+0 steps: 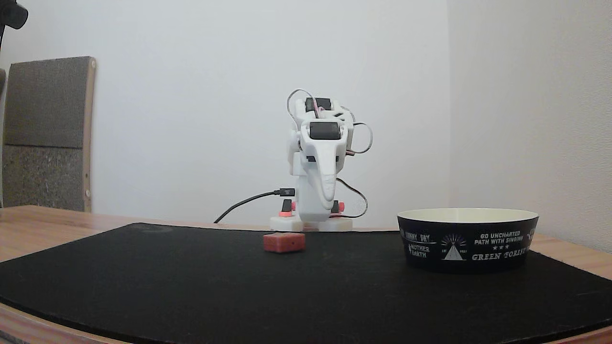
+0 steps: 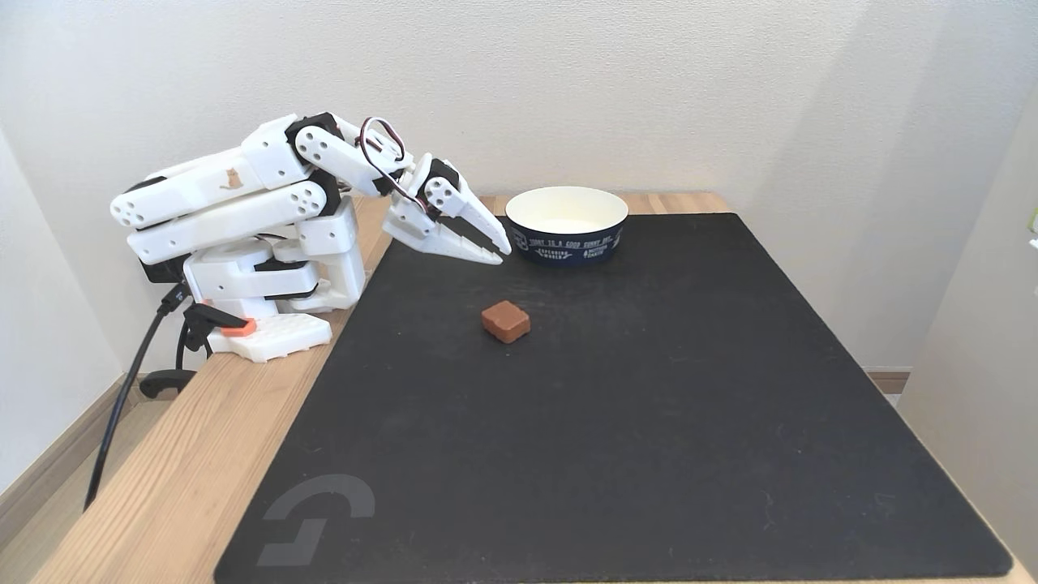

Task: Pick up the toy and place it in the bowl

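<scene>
White walls stand behind a wooden table (image 2: 186, 454) covered by a black mat (image 2: 649, 422). At far left in the higher fixed view, the folded white arm's gripper (image 2: 501, 247) hangs above the mat, fingers together, holding nothing. Just beyond its tip, nearer us, lies the small red rounded block toy (image 2: 505, 320). Farther right sits the black round bowl (image 2: 568, 243), cream inside.

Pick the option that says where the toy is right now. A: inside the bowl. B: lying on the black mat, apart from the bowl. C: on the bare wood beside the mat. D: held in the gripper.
B: the toy lies alone on the black mat, clear of the bowl and with the shut gripper above it.
</scene>
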Tool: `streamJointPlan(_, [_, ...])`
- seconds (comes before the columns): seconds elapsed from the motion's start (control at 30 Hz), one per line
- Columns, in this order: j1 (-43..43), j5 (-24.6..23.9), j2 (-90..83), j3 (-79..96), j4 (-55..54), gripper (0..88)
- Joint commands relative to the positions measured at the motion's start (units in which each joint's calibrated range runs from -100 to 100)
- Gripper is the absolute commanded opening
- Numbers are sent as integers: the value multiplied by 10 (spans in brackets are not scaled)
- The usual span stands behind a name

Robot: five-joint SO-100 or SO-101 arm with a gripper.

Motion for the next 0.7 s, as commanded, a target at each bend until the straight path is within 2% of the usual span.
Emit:
streamJointPlan(0.0, [4,3,-6,4,-5,96])
streamJointPlan(0.03, [4,0,-6,4,-4,135])
streamJointPlan(0.07, [4,0,-6,4,-2,221])
streamJointPlan(0.13, [4,2,-6,4,-4,266])
streamJointPlan(0.33, [20,5,5,-8,1,275])
streamJointPlan(0.5, [67,88,151,-139,3,274])
streamJointPlan(0.53, [72,99,238,-219,15,273])
streamJointPlan(0.67, [96,136,403,-403,123,272])
